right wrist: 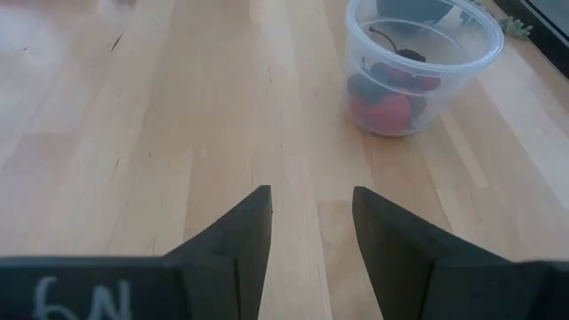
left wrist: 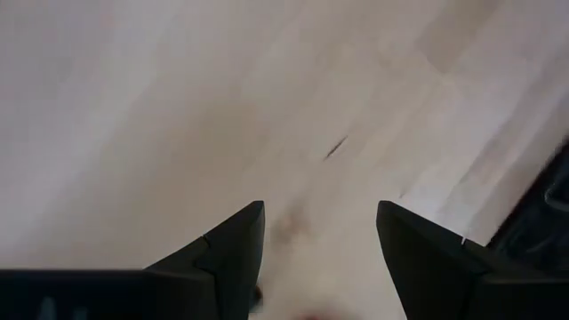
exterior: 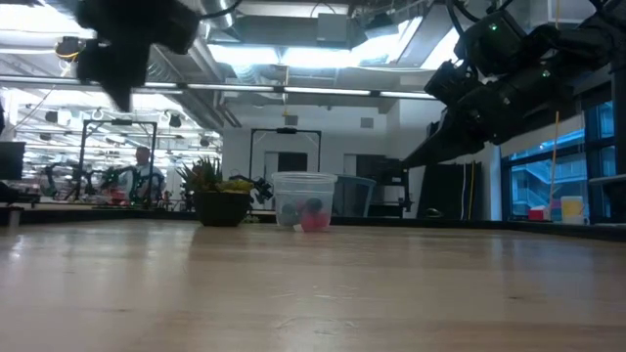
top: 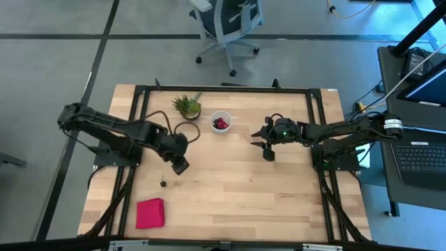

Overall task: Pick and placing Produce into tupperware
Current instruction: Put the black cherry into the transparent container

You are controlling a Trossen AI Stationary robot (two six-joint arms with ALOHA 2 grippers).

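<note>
The clear round tupperware (top: 221, 122) stands on its base at the table's far middle, with a few red fruits (right wrist: 391, 98) inside; it also shows in the low view (exterior: 305, 200). One small dark fruit (top: 162, 183) lies on the table. My left gripper (top: 181, 167) hovers just far-right of that fruit, above the table, open and empty (left wrist: 320, 209). My right gripper (top: 268, 152) is open and empty (right wrist: 311, 191), to the right of and nearer than the tupperware, and pointing toward it.
A spiky green potted plant (top: 187, 107) stands just left of the tupperware. A flat pink-red cloth (top: 150, 213) lies near the table's front left. A black frame (top: 223, 89) runs round the table's edges. Bare wood lies between the two grippers.
</note>
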